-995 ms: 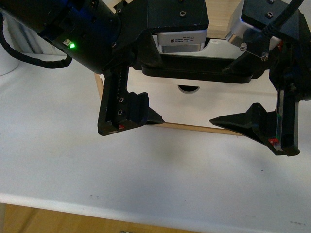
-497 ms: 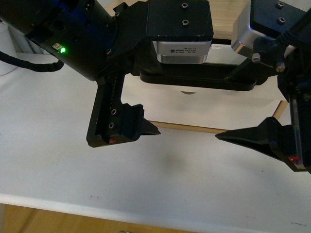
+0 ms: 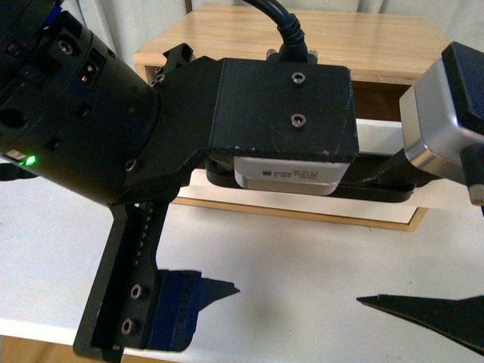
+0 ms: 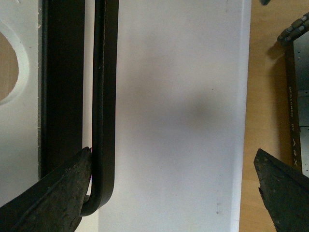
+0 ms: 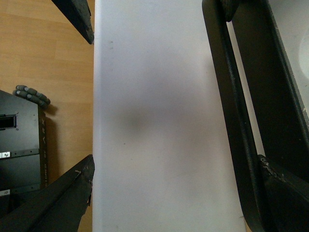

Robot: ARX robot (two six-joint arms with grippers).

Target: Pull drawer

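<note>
The drawer point(image 3: 363, 212) shows its white front behind a long black bar handle point(image 3: 378, 189), mostly hidden by my left arm. My left gripper point(image 4: 174, 159) is open wide. One finger point(image 4: 63, 193) rests on the drawer side of the handle point(image 4: 104, 96) at its curved end. The other finger point(image 4: 282, 193) hangs past the table edge. The half-round notch point(image 4: 7, 63) shows in the white front. My right gripper point(image 5: 176, 164) is open too, its inner finger point(image 5: 285, 193) behind the handle point(image 5: 231, 121). Both outer fingers point(image 3: 189, 299) point(image 3: 431, 314) show low in the front view.
A light wood cabinet top point(image 3: 340, 38) stands behind the drawer on the white table point(image 3: 302, 265). The table's front edge runs close to the outer fingers, with wood floor point(image 4: 265, 96) beyond. My black base point(image 5: 19, 145) sits on the floor.
Both grippers have drawn toward the table's front edge, and the black handle and drawer front have come with them. The wood cabinet top has come into view behind.
</note>
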